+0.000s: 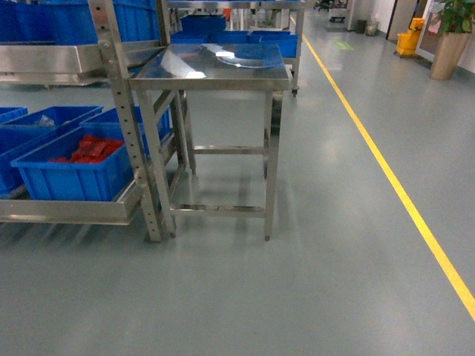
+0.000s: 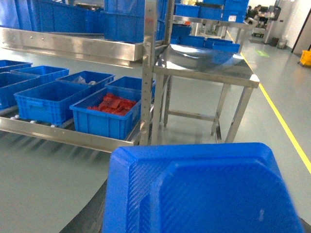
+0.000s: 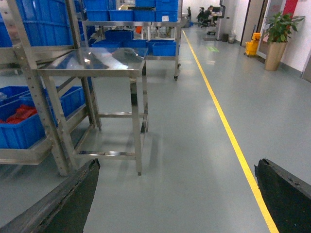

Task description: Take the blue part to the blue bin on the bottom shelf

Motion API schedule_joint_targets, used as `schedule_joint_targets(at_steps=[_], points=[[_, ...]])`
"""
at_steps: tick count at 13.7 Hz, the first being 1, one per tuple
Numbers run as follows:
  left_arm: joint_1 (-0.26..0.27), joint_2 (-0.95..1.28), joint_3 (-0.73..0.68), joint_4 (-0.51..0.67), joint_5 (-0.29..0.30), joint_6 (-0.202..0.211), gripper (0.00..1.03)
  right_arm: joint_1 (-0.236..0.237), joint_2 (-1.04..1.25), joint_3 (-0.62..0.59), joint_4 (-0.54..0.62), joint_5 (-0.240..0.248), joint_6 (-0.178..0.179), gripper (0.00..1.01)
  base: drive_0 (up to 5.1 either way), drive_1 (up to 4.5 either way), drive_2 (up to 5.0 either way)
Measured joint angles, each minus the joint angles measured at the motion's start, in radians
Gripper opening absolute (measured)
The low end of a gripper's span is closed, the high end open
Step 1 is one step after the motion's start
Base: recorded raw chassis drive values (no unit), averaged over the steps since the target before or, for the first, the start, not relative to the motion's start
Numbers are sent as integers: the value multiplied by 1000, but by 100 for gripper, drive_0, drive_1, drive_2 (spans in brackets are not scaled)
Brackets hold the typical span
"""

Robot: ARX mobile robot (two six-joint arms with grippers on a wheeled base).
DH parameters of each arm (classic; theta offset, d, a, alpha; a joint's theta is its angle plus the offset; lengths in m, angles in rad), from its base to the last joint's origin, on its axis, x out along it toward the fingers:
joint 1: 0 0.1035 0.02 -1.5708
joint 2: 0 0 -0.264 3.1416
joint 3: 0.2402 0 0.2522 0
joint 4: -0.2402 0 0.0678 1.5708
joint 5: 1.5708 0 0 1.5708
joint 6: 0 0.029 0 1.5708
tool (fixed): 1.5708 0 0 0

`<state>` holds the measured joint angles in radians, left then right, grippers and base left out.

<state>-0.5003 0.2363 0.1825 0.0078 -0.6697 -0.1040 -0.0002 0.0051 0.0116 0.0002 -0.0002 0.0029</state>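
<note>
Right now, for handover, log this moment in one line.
state: facing rack | right gripper: open, empty | blue part: in left gripper | bottom shelf: ahead-left, crates aboard

1. The bottom shelf [image 1: 67,211] is a low steel level with a plain front rail, held by perforated uprights [image 1: 130,126].
2. On it, at the right end beside the upright, stands a blue crate [image 1: 74,174] filled with red bags [image 1: 93,148].
3. Further blue bins [image 2: 48,99] stand on the same level to its left and behind it; in the left wrist view the one just left of the red-bag crate looks bare inside.
4. An upper steel shelf [image 2: 73,46] carries more blue crates [image 2: 58,17].
5. A small steel table [image 1: 211,70] stands on the grey floor [image 1: 312,282], touching the rack's right side; its shiny top shows only reflections.
6. A yellow line [image 1: 386,170] runs along the floor.
</note>
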Motion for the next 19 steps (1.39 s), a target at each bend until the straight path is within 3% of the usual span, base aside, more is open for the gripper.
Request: schedule_joint_targets(at_steps=[19], points=[[0,-1,0,-1,-1,0,44,0,0,0,-6,0,0,98,-1,430,-433]])
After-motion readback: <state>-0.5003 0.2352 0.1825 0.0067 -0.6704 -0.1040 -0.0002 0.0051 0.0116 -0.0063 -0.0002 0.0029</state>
